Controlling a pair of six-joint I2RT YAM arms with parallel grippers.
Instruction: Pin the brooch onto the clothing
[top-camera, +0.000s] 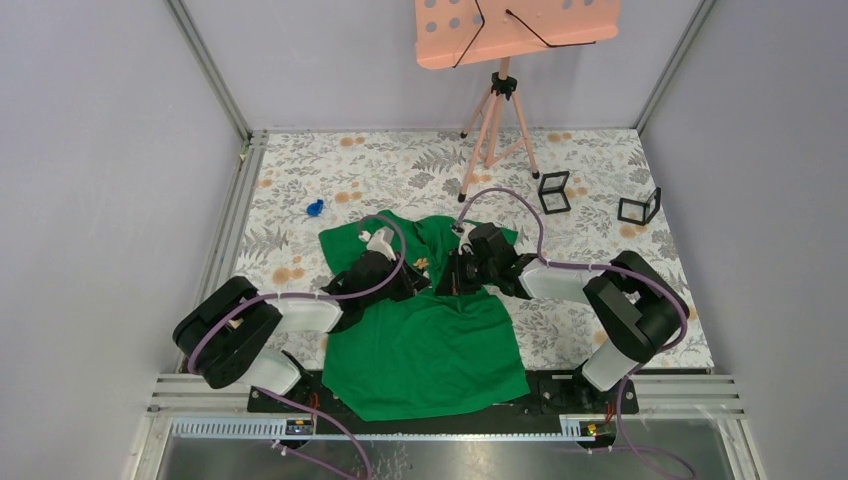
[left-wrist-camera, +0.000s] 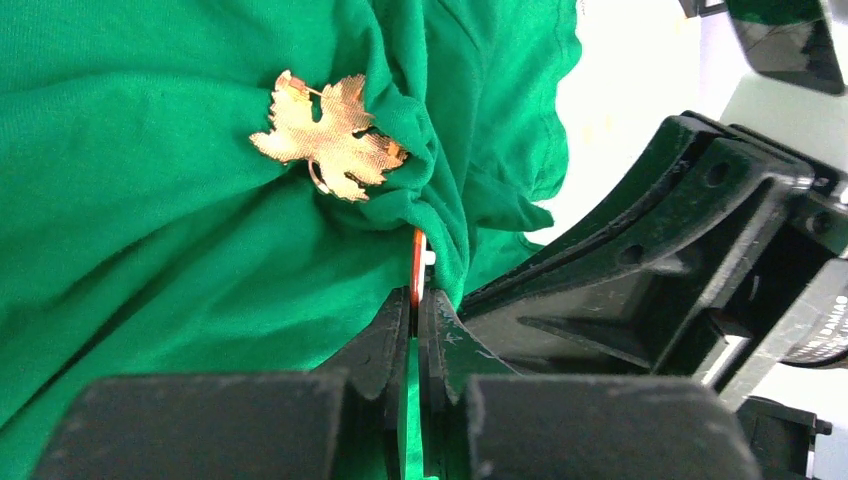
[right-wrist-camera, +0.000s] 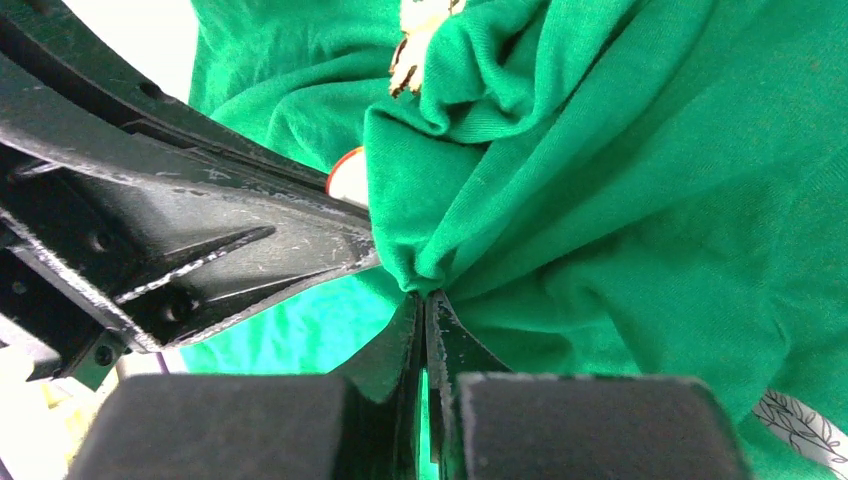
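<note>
The bright green T-shirt (top-camera: 430, 350) lies flat between the arms, bunched up at its chest. A gold leaf-shaped brooch (left-wrist-camera: 330, 135) sits on the bunched fabric (left-wrist-camera: 150, 250); it also shows in the top view (top-camera: 421, 264) and at the upper edge of the right wrist view (right-wrist-camera: 410, 55). My left gripper (left-wrist-camera: 415, 300) is shut on a thin orange-red piece with a white part (left-wrist-camera: 417, 258), just below the brooch and against a fold. My right gripper (right-wrist-camera: 425, 298) is shut on a pinched fold of the shirt (right-wrist-camera: 620, 200). The two grippers (top-camera: 418, 280) (top-camera: 447, 275) nearly touch.
A peach music stand on a tripod (top-camera: 497, 110) stands at the back. Two small black frames (top-camera: 553, 190) (top-camera: 638, 207) stand at the back right. A small blue object (top-camera: 315, 208) lies left of the shirt on the floral tabletop (top-camera: 600, 160).
</note>
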